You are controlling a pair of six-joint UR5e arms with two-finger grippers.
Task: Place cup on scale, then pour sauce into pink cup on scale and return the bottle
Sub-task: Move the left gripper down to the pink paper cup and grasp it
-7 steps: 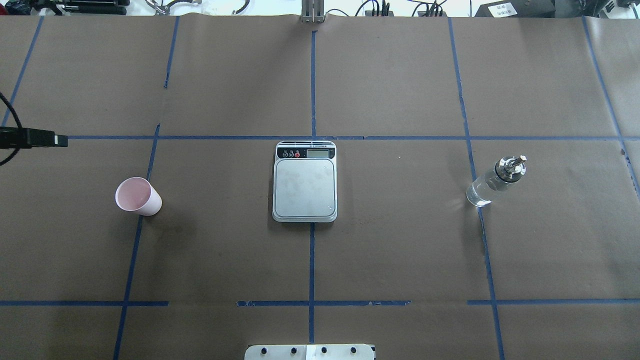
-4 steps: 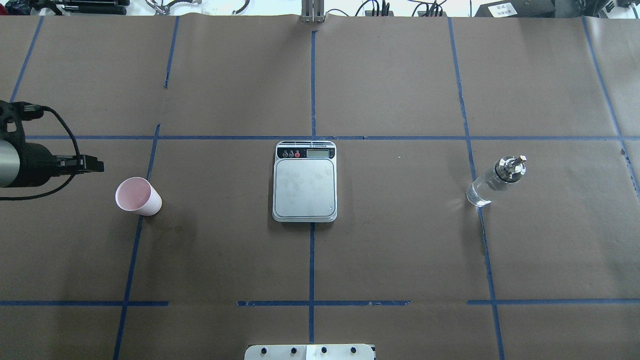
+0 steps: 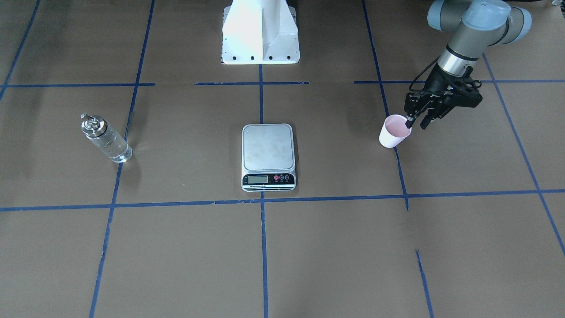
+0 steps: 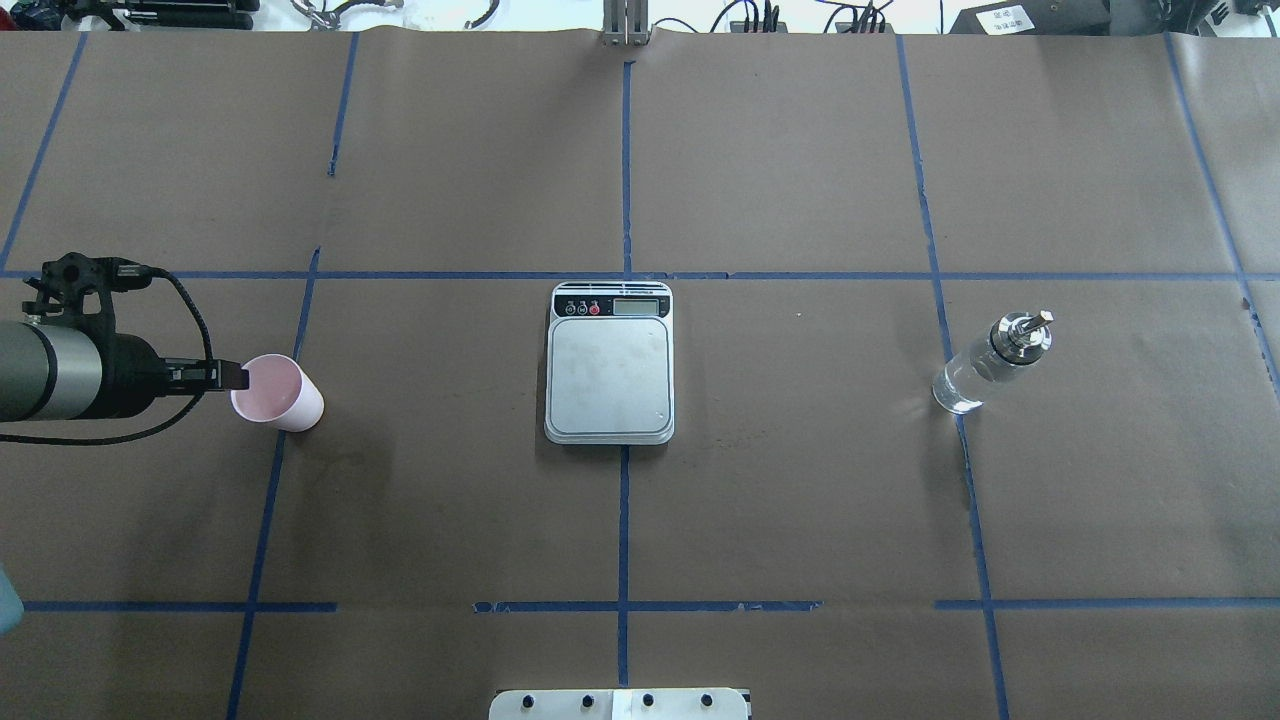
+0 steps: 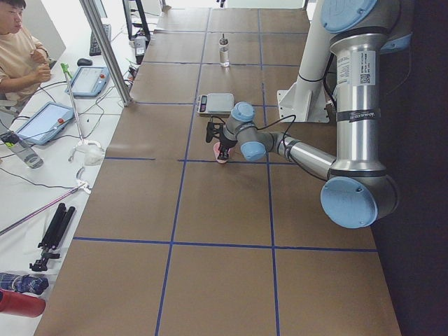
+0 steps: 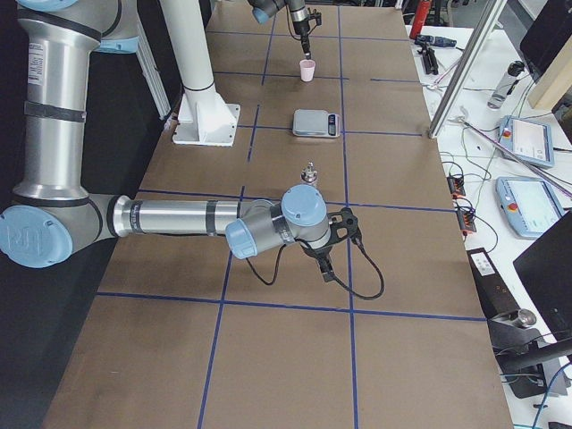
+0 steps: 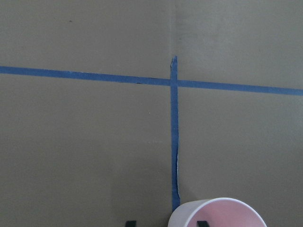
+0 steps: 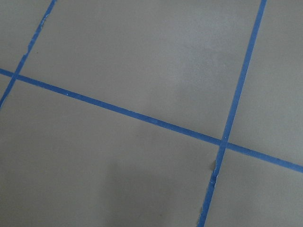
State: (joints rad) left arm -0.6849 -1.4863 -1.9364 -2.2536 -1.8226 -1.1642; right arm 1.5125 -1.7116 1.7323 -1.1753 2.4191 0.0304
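The pale pink cup (image 4: 275, 392) stands upright on the table's left side; it also shows in the front view (image 3: 394, 131) and at the bottom of the left wrist view (image 7: 218, 213). My left gripper (image 3: 417, 123) is open at the cup's rim, one finger over the pink inside and one outside the wall. The scale (image 4: 609, 370) lies at the table's middle with its platform bare. The clear glass bottle (image 4: 990, 365) stands far right. My right gripper (image 6: 326, 268) shows only in the right side view, above the table; I cannot tell whether it is open or closed.
Brown paper with a blue tape grid covers the table. The robot's white base (image 3: 260, 31) stands at the near edge in front of the scale. An aluminium post (image 4: 625, 25) and cables line the far edge. An operator (image 5: 21, 49) sits with tablets beyond the far side.
My left arm has come in from the left edge and moved right, down to the cup's rim. Cup, scale and bottle have not moved.
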